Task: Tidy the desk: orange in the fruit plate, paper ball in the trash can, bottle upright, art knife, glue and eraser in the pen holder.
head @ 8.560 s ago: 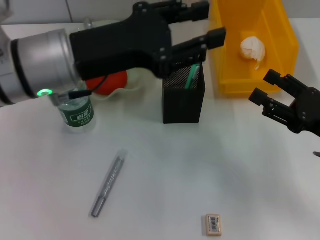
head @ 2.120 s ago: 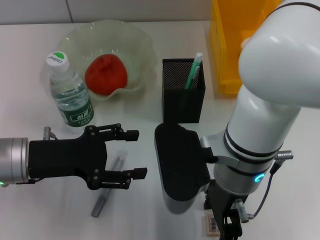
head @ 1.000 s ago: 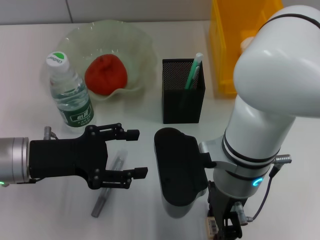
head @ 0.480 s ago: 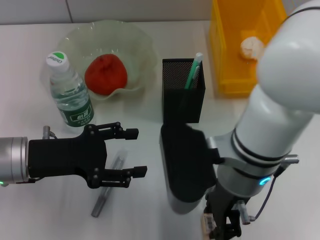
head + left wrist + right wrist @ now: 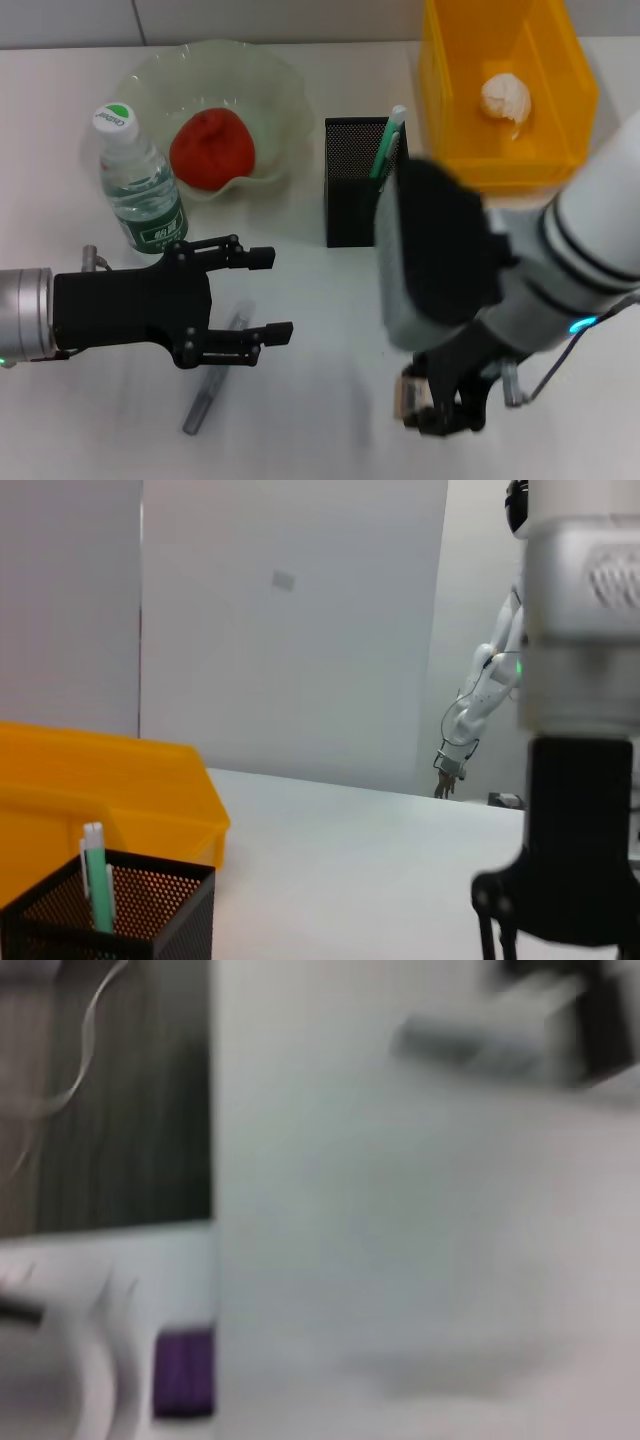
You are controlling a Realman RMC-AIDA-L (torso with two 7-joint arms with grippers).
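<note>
The orange (image 5: 210, 148) lies in the pale-green fruit plate (image 5: 285, 95). The bottle (image 5: 140, 190) stands upright beside it. The paper ball (image 5: 505, 97) is in the yellow trash can (image 5: 450, 150). The black mesh pen holder (image 5: 365, 205) holds a green-and-white stick (image 5: 385, 145). The silver art knife (image 5: 212, 380) lies on the table, partly under my left gripper (image 5: 272, 293), which hovers open above it. My right gripper (image 5: 440, 412) is shut on the beige eraser (image 5: 405, 394), lifted off the table at the front right. In the left wrist view the pen holder (image 5: 110, 920) and trash can (image 5: 110, 780) show.
The right arm's black and white forearm (image 5: 470, 270) stands just in front of the pen holder and hides the table there. Bare white table lies between the two grippers. The right wrist view is a blur.
My right gripper closed on the eraser near the front edge and has lifted it, the arm having first come down from the back right. The left gripper has come down over the art knife.
</note>
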